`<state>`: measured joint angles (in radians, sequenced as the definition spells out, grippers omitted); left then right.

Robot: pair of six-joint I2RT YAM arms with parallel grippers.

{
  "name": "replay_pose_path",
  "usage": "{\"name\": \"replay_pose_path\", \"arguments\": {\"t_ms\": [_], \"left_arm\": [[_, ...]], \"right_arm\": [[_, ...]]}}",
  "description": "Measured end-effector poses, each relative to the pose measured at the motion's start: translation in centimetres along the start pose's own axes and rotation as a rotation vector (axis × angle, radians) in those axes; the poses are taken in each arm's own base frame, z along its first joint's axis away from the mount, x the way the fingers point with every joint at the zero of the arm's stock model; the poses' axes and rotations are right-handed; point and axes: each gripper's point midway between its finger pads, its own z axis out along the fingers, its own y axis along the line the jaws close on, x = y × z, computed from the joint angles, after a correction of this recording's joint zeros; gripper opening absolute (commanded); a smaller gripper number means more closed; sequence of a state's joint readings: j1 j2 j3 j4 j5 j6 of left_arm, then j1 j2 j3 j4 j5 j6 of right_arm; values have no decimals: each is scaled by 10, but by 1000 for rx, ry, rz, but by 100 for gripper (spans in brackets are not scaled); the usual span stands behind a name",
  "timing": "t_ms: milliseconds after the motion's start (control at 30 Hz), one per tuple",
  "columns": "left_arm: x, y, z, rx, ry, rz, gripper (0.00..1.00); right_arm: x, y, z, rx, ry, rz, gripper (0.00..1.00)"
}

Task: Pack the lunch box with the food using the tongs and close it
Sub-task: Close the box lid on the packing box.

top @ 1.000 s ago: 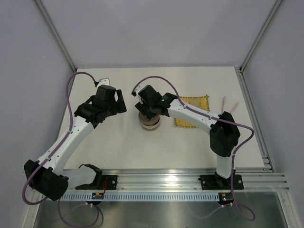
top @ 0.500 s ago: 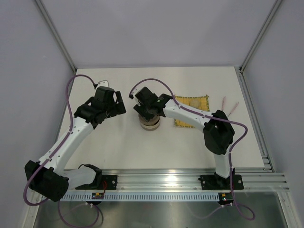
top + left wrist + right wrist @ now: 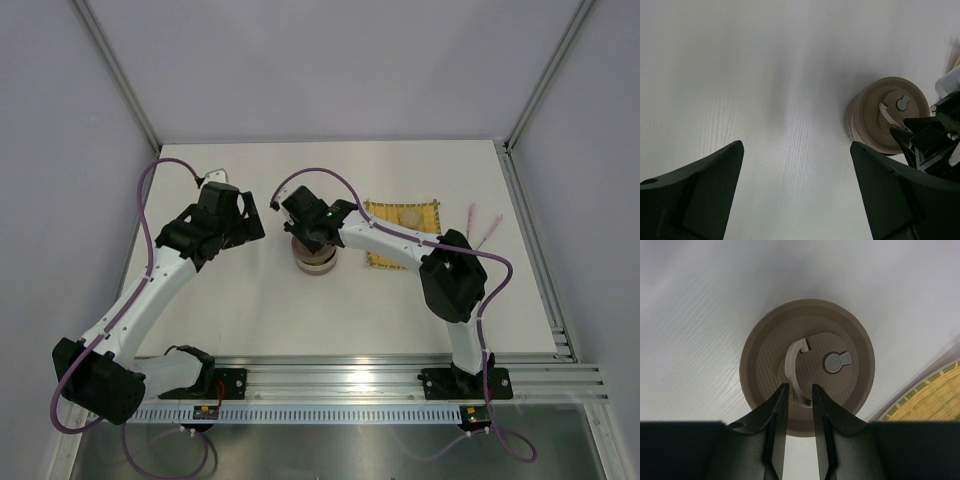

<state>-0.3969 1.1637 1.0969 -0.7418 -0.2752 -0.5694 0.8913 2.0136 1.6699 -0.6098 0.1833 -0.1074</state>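
Right gripper sits on the lidded lunch box; left gripper is wide apart over bare table.
Right fingers stand narrowly apart, straddling the lid's curved handle; cannot tell if they pinch it. The box stands mid-table, just left of the yellow mat.

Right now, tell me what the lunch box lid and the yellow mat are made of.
The lunch box lid looks like matte plastic or fibre composite, maybe dull metal: taupe, fine concentric lines, no glare. The mat looks like woven straw or bamboo: yellow slats, green edge with pale stitches.
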Motion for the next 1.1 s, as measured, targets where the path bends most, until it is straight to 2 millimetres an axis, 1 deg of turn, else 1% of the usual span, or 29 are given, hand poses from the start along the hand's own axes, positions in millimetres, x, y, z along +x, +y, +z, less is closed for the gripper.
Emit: {"name": "replay_pose_path", "arguments": {"t_ms": [100,133,200,233,400,467,633,767,1100], "left_arm": [[1,-1,0,6,3,-1,92],[1,-1,0,8,3,-1,92],[1,-2,0,10,5,-1,92],[1,-2,0,10,4,-2,92],[1,-2,0,10,5,-2,92],[2,-1,1,10,6,-2,92],[4,0,2,7,11,-1,92],[3,0,2,8,10,-3,92],[2,0,1,10,5,-5,92]], "right_arm": [[0,-1,0,10,-1,5,20],[-1,-2,0,12,-4,7,14],[-3,-3,1,19,-12,8,6],[-4,-4,1,23,-17,10,0],[-9,-6,1,35,-43,17,0],[-8,-5,0,33,-50,20,0],[-8,0,-3,2,-57,36,0],[-4,5,-2,-18,-56,51,0],[0,7,-6,-21,-86,107,0]]}}
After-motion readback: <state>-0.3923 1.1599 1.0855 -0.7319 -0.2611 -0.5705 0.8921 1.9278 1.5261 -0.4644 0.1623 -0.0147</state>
